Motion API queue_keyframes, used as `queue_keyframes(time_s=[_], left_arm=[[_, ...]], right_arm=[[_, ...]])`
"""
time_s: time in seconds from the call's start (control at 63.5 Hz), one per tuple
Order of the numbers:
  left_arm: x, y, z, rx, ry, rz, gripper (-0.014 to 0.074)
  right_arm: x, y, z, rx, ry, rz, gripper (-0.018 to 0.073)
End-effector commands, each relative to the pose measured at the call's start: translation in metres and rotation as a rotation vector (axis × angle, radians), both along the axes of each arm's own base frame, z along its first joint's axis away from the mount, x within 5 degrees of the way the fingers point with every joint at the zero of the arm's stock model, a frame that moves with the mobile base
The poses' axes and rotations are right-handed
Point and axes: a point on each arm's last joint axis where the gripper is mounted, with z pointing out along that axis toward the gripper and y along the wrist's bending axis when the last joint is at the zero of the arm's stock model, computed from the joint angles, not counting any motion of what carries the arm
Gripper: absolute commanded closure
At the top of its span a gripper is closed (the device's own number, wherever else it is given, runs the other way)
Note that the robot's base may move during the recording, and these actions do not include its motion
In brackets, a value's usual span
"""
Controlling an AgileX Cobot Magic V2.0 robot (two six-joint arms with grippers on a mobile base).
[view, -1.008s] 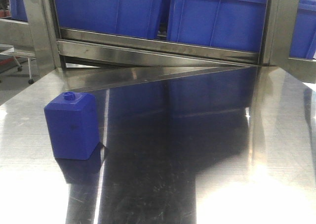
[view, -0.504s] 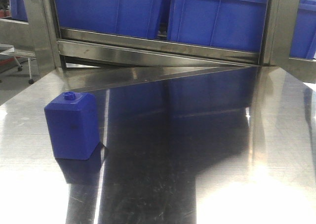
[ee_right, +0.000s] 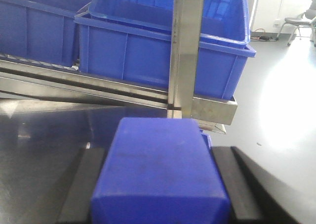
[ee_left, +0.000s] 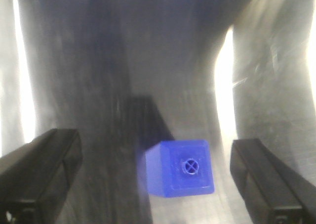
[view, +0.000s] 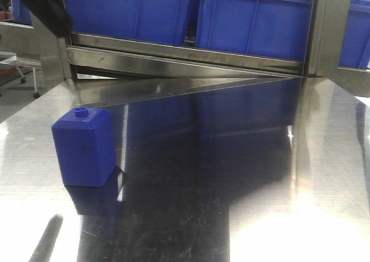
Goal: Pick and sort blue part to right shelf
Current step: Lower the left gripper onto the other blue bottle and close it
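Note:
My right gripper (ee_right: 158, 152) is shut on the blue part (ee_right: 160, 177), a deep-blue block with bevelled edges that fills the space between both black fingers (ee_right: 81, 184). The right shelf (ee_right: 185, 51) stands just ahead of it, with its steel rail and large blue bins (ee_right: 143, 51). My left gripper (ee_left: 155, 145) is open and hangs above a squarer blue block (ee_left: 182, 169) with a small round holed neck. That block stands upright on the steel table (view: 231, 158), left of centre in the front view (view: 84, 146). A black part of the left arm (view: 46, 7) shows at the top left.
The shelf's steel front rail (view: 185, 62) and blue bins (view: 254, 19) run across the back of the table. A steel upright post (view: 49, 48) stands at the back left. A grey floor and a chair (ee_right: 296, 23) lie beyond the shelf's right end.
A black part of the left arm has come into the top left of the front view, and its dark reflection shows on the table at bottom left. The squarer block has not moved.

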Motion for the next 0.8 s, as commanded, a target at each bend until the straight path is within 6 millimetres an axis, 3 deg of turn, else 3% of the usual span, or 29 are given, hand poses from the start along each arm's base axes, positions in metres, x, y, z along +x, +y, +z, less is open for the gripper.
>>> queue_keyframes(time_s=[0.0, 0.142, 0.346, 0.787], left_arm=[[0.011, -0.012, 0.016, -0.032, 0.032, 0.038, -0.0086], [0.027, -0.032, 0.01, 0.049, 0.172, 0.025, -0.0086], [0.035, -0.056, 0.007, 0.148, 0.311, -0.024, -0.0086], [0.047, -0.072, -0.033, 0.2, 0.476, -0.025, -0.0086]], right_arm=[[-0.001, 0.0, 0.017, -0.022, -0.116, -0.007, 0.0134], [-0.001, 0.0, 0.017, -0.022, -0.116, -0.007, 0.0134], [-0.001, 0.0, 0.017, -0.022, -0.116, -0.007, 0.0134], [-0.001, 0.0, 0.017, -0.022, -0.116, -0.007, 0.0134]])
